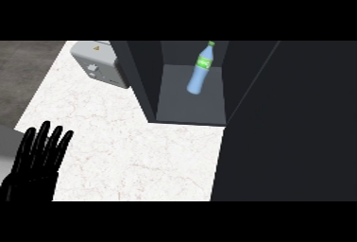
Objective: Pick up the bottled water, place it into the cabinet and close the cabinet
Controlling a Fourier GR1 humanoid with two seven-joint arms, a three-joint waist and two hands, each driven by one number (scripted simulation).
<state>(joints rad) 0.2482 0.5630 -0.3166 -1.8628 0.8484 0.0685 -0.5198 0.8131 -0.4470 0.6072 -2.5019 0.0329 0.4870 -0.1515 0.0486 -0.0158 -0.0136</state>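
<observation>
Standing on its base inside the cabinet [141, 80], the bottle [199, 71] rests toward the back of the shelf, cap uppermost, blue body and green label in plain sight. It lies well beyond the fingertips and to their right, touched by nothing. That placement suggests the carrying step is done and the bottle has been left far enough in for the door to pass.

The left hand [35, 160] shows at the lower left edge, resting. Its fingers [46, 142] are straight and set close side by side, pointing away from the robot and holding nothing. The pale marbled counter [140, 151] spreads to the right of the fingers. A grey appliance [101, 64] sits ahead of them, just beside the cabinet's outer wall.

The door [293, 132] is the broad dark panel far right of the fingers. It stands swung open, leaving the shelf exposed. The right hand is out of view, so its fingers cannot be described.

Judged from this layout, only the closing remains. The door lies on the side away from the left hand, so the right hand seems better placed to push it.
</observation>
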